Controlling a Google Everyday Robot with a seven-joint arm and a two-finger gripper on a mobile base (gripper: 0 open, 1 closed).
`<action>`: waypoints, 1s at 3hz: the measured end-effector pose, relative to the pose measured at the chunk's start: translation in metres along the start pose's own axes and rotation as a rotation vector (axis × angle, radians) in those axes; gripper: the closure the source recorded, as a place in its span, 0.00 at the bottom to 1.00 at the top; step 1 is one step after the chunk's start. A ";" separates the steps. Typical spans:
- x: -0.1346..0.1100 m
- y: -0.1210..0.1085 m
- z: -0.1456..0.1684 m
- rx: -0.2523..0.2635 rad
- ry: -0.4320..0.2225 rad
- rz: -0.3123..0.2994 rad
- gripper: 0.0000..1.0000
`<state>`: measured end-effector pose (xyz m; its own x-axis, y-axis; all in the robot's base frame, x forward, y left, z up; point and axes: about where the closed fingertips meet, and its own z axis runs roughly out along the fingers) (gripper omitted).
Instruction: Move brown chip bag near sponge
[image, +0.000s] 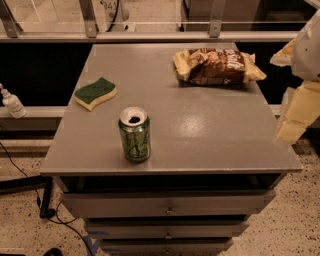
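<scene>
The green can (134, 134) stands bottom middle. The brown chip bag (218, 66) lies top right, up and left of the gripper (295, 116) at the right edge. It is open and holds nothing.

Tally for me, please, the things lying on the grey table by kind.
Chip bags: 1, the brown chip bag
Sponges: 1, the sponge
Cans: 1, the green soda can
Total: 3
The gripper hangs beside the right edge of the table, touching none of them.
</scene>
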<state>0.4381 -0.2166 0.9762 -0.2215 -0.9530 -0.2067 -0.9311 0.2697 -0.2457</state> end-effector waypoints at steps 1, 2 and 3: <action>0.000 0.000 0.000 0.000 0.000 0.000 0.00; -0.005 -0.017 0.017 0.017 -0.040 0.011 0.00; -0.010 -0.062 0.054 0.069 -0.112 0.055 0.00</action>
<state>0.5138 -0.2162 0.9429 -0.2342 -0.9164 -0.3247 -0.8953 0.3335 -0.2954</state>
